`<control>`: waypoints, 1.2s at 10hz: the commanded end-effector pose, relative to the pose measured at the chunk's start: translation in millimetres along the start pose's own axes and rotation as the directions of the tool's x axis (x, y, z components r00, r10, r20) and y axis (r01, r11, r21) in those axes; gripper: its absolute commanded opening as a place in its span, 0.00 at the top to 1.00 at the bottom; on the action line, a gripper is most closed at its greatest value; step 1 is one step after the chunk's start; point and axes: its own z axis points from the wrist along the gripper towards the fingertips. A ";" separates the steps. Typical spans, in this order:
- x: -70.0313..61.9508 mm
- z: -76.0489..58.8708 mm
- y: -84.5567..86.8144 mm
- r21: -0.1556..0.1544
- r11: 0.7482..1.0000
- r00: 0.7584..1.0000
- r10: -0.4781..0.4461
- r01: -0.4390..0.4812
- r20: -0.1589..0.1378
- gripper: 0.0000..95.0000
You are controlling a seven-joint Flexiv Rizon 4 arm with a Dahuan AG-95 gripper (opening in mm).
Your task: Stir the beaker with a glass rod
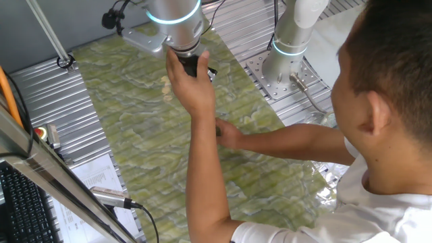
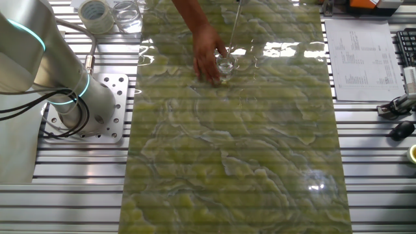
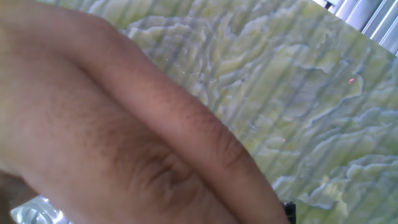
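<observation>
The beaker [image 2: 225, 64] is a small clear glass standing on the green marbled mat [image 2: 247, 149], with a person's hand [image 2: 208, 53] cupped against its left side. The glass rod [image 2: 233, 29] is a thin clear stick that slants down from the top edge, its lower end at the beaker's mouth. In one fixed view the person's other hand [image 1: 191, 84] wraps round my gripper [image 1: 194, 67], hiding the fingers, and the beaker is hidden. About the left half of the hand view is covered by that hand [image 3: 124, 137], so the jaws do not show.
A roll of translucent tape [image 2: 95, 13] and a larger glass vessel [image 2: 127, 14] stand at the mat's far left corner. A second arm's base [image 2: 84, 104] is bolted beside the mat. Papers [image 2: 364, 58] lie to the right. The person's body [image 1: 378, 135] leans over the table.
</observation>
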 end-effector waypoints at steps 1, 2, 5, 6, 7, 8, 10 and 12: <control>-1.2 0.0 0.1 0.016 1.000 1.000 -0.019 0.019 0.003 1.00; -1.2 0.0 0.1 0.024 1.000 1.000 -0.019 0.019 0.015 1.00; -1.2 0.0 0.1 0.044 0.999 0.999 -0.021 0.019 0.046 1.00; -1.2 0.0 0.1 0.043 0.999 0.998 -0.017 0.015 0.055 1.00; -1.2 0.0 0.1 0.029 1.000 0.998 -0.004 0.002 0.064 1.00; -1.2 0.0 0.1 0.019 1.000 0.998 0.004 -0.006 0.068 1.00; -1.2 0.0 0.0 0.000 1.000 1.000 -0.002 0.002 0.028 1.00; -1.2 0.2 0.0 0.010 1.000 1.000 -0.021 0.021 0.006 1.00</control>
